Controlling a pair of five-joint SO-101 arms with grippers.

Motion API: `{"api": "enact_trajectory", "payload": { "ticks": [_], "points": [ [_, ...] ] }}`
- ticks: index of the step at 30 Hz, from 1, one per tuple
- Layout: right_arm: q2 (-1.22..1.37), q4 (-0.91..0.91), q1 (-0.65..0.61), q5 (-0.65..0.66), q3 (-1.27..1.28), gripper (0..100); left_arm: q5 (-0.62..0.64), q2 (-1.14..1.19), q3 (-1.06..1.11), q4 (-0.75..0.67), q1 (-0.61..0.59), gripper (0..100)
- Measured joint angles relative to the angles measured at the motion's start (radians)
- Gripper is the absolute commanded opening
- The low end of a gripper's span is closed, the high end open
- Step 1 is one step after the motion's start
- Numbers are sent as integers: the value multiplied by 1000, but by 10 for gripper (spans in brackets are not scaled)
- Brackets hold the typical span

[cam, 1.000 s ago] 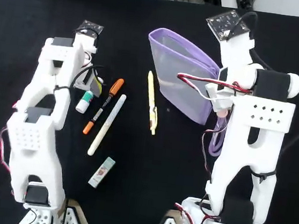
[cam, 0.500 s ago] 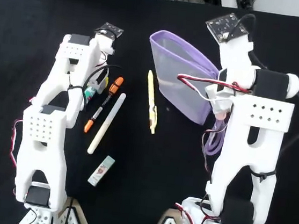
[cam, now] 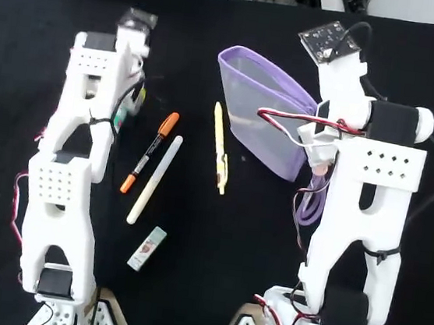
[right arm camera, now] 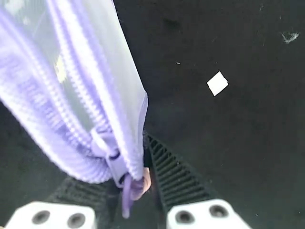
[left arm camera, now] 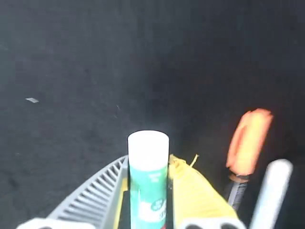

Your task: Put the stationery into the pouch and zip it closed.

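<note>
Black table with pens, perhaps eraser

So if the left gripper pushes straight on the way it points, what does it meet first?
Probably the bare table: the left gripper holds the glue stick, and nothing else lies beyond its tip. The orange marker sits off to one side. Depth is unclear.

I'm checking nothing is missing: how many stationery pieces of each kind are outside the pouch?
Glue stick: 1, in the left pincer
Orange marker: 1
Pens: 2, white pen and yellow pen
Small box: 1
Total: 5 outside the pouch
</note>
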Motion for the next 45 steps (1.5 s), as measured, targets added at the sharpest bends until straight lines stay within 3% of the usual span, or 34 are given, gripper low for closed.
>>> {"api": "enact_trajectory", "payload": {
  "ticks": [8, 12, 18, 23, 30, 37, 45],
  "points": [
    [0, 0, 0, 0, 0, 11, 304, -147, -206, 18, -2, 29],
    [0, 0, 0, 0, 0, 11, 399, -196, -267, 20, -2, 29],
    [0, 0, 0, 0, 0, 11, 457, -292, -351, 115, 18, 29],
    [0, 0, 0, 0, 0, 11, 465, -387, -531, 216, 132, 29],
    [0, 0, 0, 0, 0, 11, 540, -374, -816, 198, 265, 29],
    [0, 0, 0, 0, 0, 11, 664, -354, -835, 137, 311, 29],
    [0, 0, 0, 0, 0, 11, 624, -367, -835, 149, 508, 28]
  ]
}}
